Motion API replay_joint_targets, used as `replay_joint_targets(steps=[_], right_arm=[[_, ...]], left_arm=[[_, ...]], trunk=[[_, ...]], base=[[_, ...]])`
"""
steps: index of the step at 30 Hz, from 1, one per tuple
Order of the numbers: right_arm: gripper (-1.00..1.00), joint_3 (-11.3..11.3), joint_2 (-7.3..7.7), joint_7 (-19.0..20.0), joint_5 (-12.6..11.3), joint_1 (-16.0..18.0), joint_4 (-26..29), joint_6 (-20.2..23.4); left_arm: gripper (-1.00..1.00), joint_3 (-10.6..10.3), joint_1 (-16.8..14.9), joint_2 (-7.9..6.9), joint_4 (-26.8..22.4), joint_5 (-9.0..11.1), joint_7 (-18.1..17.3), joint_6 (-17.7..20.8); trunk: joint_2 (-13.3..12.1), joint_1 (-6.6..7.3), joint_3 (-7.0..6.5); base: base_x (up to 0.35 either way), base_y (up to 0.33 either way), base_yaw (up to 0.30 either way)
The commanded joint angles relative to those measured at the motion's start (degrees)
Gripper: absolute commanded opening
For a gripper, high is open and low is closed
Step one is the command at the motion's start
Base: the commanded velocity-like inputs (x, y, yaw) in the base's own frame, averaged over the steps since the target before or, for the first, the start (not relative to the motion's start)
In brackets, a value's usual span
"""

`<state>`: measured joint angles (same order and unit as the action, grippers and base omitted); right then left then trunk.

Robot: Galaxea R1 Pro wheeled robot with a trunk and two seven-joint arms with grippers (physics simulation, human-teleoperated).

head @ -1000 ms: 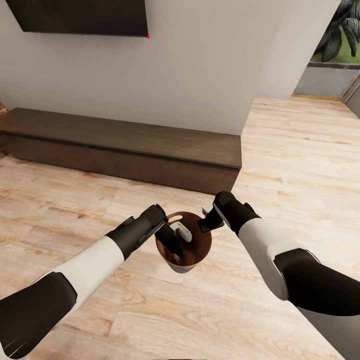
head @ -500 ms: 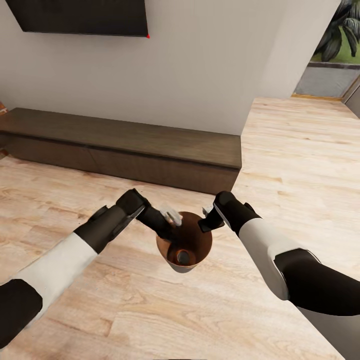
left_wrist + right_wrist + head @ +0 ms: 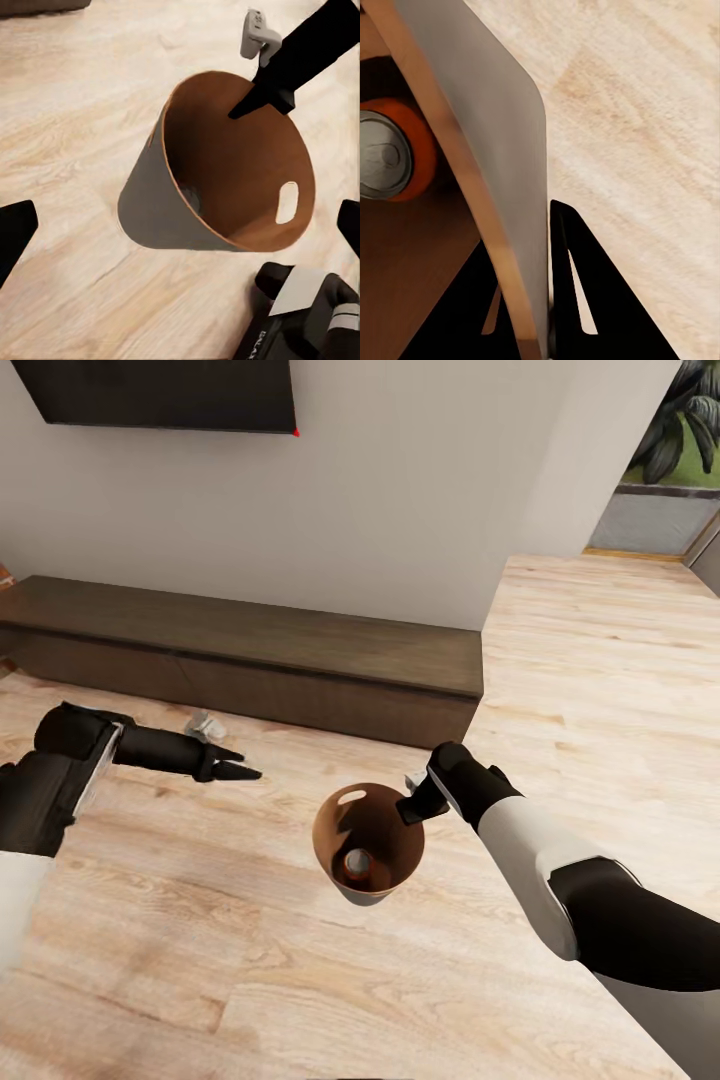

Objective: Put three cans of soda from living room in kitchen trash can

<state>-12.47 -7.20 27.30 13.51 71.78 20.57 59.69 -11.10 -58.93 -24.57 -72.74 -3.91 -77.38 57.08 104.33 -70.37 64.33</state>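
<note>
Left pincer (image 3: 235, 767) withdrawn leftward, right pincer (image 3: 529, 319) gripping tash can (image 3: 335, 835) rim

The tash can (image 3: 345, 830) looked matt and smooth — brown inside, pale grey outside — while the can of soda (image 3: 394, 154) within showed a dull metallic top, the floor (image 3: 560, 660) pale grained wood, the low cabinet (image 3: 250, 640) dark matt wood.

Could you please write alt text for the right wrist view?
The right gripper pinches the trash can's wall, one finger inside, one outside. An orange soda can lies inside; wooden floor beyond.
</note>
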Motion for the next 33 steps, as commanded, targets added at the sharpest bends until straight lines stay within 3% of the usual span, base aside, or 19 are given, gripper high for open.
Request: replay_joint_targets(steps=[1, 4, 5, 7, 10, 11, 12, 13, 17, 18, 20, 23, 24, 26, 29, 33], right_arm=[[-1.0, 0.26, 0.01, 0.27, -1.61, 0.02, 0.01, 0.31], [-1.0, 0.36, 0.1, 0.27, -1.63, -0.02, 0.05, 0.31], [-1.0, 0.42, 0.19, 0.26, -1.63, -0.04, 0.06, 0.31], [-1.0, 0.44, 0.33, 0.24, -1.62, -0.05, 0.13, 0.31], [-1.0, 0.3, 0.57, 0.04, -1.46, -0.06, 0.21, 0.31], [-1.0, 0.16, 0.85, -0.91, -1.37, -0.08, 0.32, 0.31], [-1.0, 0.14, 1.03, -1.6, -1.35, -0.09, 0.38, 0.31], [-1.0, 0.15, 1.59, -3.12, -1.33, -0.11, 0.46, 0.31], [-1.0, 0.12, 3.55, -5.08, -1.34, -0.18, 0.58, 0.31], [-1.0, 0.07, 4.52, -5.74, -1.29, -0.38, 0.59, 0.31], [-1.0, 0.09, 5.36, -6.42, -1.29, -0.98, 0.67, 0.31], [-1.0, 0.15, 6.75, -7.59, -1.29, -2.84, 0.81, 0.31], [-1.0, 0.21, 7.24, -7.59, -1.39, -3.91, 0.86, 0.31], [-1.0, 0.27, 7.7, -7.52, -1.53, -5.49, 1.19, 0.31], [-1.0, 0.37, 8.28, -7.43, -1.65, -7.49, 2.42, -3.2], [-1.0, 0.6, 9.12, -7.25, -1.72, -8.99, 3.93, -5.48]], left_arm=[[1.0, 3.14, 0.45, -0.4, -0.03, -0.14, -0.81, -0.31], [1.0, 11.7, 2.46, -1.14, 0.05, -1.22, -1.61, -0.95], [1.0, 16.21, 4.2, -1.26, 0.08, -2.78, -0.44, -1.21], [1.0, 19.55, 5.98, -1.28, 0.1, -4.94, 2.48, -1.49], [1.0, 23.15, 8.64, -1.09, 0.07, -7.93, 10.33, -2.29], [1.0, 24.97, 10.7, -0.57, -0.03, -9.06, 17.02, -2.7], [1.0, 25.68, 11.83, -0.1, -0.14, -9.45, 20.4, -2.87], [1.0, 26.74, 14.22, 1.24, -0.41, -10.02, 26.75, -3.18], [1.0, 27.86, 18.54, 4.13, -0.79, -10.72, 36.65, -4.39], [1.0, 28.14, 20.49, 5.41, -1.06, -10.83, 40.12, -5.22], [1.0, 28.35, 23.04, 6.47, -1.57, -10.9, 42.49, -5.76], [1.0, 29.53, 30.36, 8.13, -3.58, -10.95, 45.3, -6.76], [1.0, 30.58, 33.89, 9.31, -4.54, -10.9, 45.91, -8.51], [1.0, 31.14, 35.95, 11.13, -4.94, -10.95, 46.37, -11.32], [1.0, 31.44, 37.22, 13.72, -5.25, -11.02, 46.64, -14.01], [1.0, 31.61, 37.77, 15.03, -5.12, -10.95, 46.77, -16.61]], trunk=[[0.0, 0.0, 0.0], [0.0, 0.0, 0.0], [0.0, 0.0, 0.0], [0.0, 0.0, 0.0], [0.0, 0.0, 0.0], [0.0, 0.0, 0.0], [0.0, 0.0, 0.0], [0.0, 0.0, 0.0], [0.0, 0.0, 0.0], [0.0, 0.0, 0.0], [0.0, 0.0, 0.0], [0.0, 0.0, 0.0], [0.0, 0.0, 0.0], [0.0, 0.0, 0.0], [0.0, 0.0, 0.0], [0.0, 0.0, 0.01]], base=[[0.0, 0.0, 0.0], [0.0, 0.0, 0.0], [0.0, 0.0, 0.0], [0.0, 0.0, 0.0], [0.0, 0.0, 0.0], [0.0, 0.0, 0.0], [0.0, 0.0, 0.0], [0.0, 0.0, 0.0], [0.0, 0.0, 0.0], [0.0, 0.0, 0.0], [0.0, 0.0, 0.0], [0.0, 0.0, 0.0], [0.0, 0.0, 0.046], [0.0, 0.0, 0.116], [0.0, 0.0, 0.186], [0.0, 0.0, 0.224]])
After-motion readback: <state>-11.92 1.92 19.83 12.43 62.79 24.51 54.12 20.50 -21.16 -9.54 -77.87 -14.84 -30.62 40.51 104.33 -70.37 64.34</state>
